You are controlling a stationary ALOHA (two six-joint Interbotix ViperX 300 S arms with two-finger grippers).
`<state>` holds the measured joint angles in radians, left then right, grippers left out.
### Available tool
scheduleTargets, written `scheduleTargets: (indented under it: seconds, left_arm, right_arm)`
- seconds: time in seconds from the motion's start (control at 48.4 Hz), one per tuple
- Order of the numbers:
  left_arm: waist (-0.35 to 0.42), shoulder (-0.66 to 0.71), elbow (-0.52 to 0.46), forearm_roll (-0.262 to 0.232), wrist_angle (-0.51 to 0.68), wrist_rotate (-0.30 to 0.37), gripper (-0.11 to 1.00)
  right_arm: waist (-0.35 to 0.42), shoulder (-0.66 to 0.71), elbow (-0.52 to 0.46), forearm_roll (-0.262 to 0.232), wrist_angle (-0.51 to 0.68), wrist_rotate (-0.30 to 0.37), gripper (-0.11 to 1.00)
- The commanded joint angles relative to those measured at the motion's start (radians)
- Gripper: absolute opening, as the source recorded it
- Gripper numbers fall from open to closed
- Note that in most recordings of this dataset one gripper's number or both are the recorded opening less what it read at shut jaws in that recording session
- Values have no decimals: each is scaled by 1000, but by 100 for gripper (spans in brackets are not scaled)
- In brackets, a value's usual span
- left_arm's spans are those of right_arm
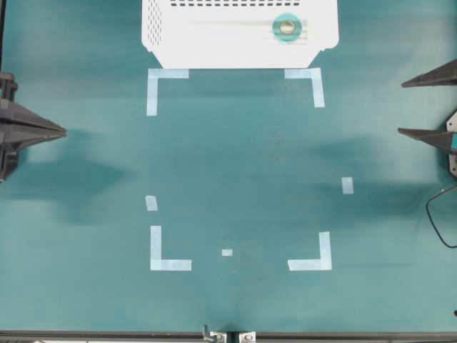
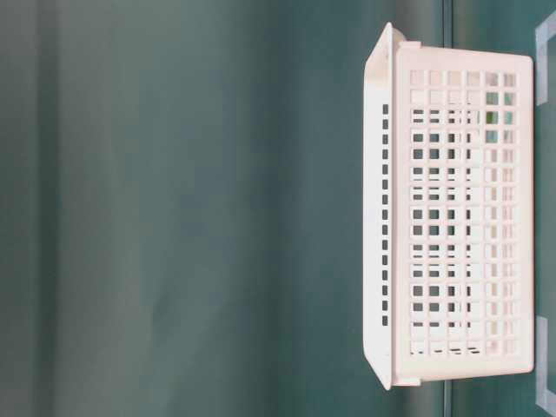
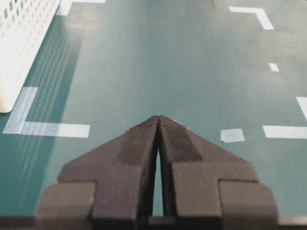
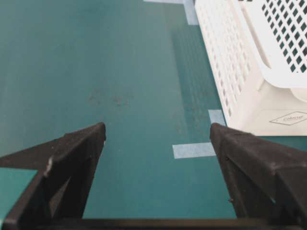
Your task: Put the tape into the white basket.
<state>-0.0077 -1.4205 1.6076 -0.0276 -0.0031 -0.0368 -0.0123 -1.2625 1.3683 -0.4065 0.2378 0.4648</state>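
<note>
Both end effectors empty: right [image 4: 157,139] wide open, left [image 3: 158,125] closed.

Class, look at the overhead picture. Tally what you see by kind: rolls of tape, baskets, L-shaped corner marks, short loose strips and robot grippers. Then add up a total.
tape roll: 1
white basket: 1
corner marks: 4
short strips: 3
grippers, the left gripper and the right gripper: 2
Total: 11
</note>
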Motion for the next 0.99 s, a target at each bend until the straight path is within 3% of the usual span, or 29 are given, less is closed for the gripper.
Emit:
scheduleTargets:
  seconds: [0.0,0.599,0.971]
  left_arm:
    - [3,9,-21,0,-6,2,-11]
    - [3,8,-21,0,-5,2,-11]
    - [3,8,-21,0,-5,2,-11]
  right_arm:
    - [-2,26,2,-5,-29,2,96]
    - [-3,31,109,-12,-163,6,96]
    - [-3,31,206,-14,-331,5,96]
